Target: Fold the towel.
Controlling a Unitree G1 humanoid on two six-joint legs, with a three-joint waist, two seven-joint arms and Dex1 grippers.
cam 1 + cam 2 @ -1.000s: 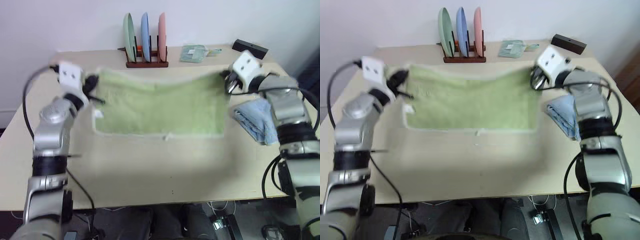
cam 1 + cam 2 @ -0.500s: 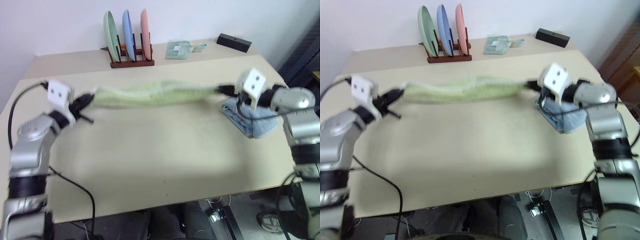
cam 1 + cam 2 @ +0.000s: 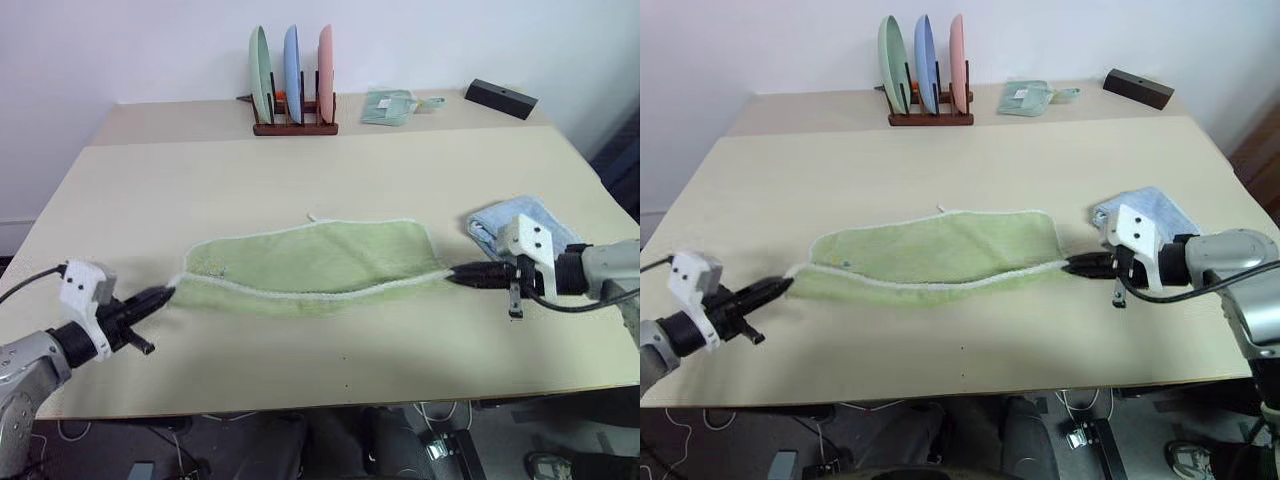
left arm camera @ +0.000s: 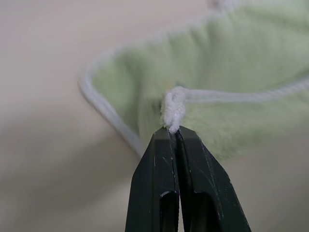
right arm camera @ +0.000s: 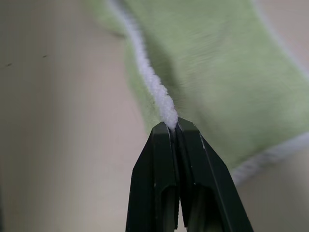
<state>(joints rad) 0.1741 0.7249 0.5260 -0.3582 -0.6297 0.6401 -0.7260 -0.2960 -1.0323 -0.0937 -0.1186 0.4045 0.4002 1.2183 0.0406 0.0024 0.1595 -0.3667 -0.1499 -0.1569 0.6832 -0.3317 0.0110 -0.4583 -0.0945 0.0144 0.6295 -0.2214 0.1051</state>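
Here we have the towel (image 3: 315,265) lying partly on the table (image 3: 300,180), toward the near edge and roughly midway between the left and right edges, its far part in a single layer and a white-trimmed edge held up off the table along the near side. Our left gripper (image 3: 158,295) is low over the surface close to the near left corner, its two black fingers pressed together on the towel's left end; in the left wrist view the fingers (image 4: 159,164) are pinched on a bunched bit of white edging (image 4: 173,108). Our right gripper (image 3: 462,277) is level with it toward the near right side, likewise clamped on the towel's right end, and the right wrist view shows the white trim running straight into the closed fingertips (image 5: 161,154). The cloth stretches between the two grippers and sags onto the table in the middle. A small white tag (image 3: 312,216) sticks out at the far edge of the towel. Just beyond our right gripper, near the right edge, lies a light blue towel (image 3: 520,222). Along the far edge stand three plates upright in a wooden rack (image 3: 293,127): green, blue and pink. To the right of them lie a small folded mint-green cloth (image 3: 389,106) and, near the far right corner, a black box (image 3: 500,98).
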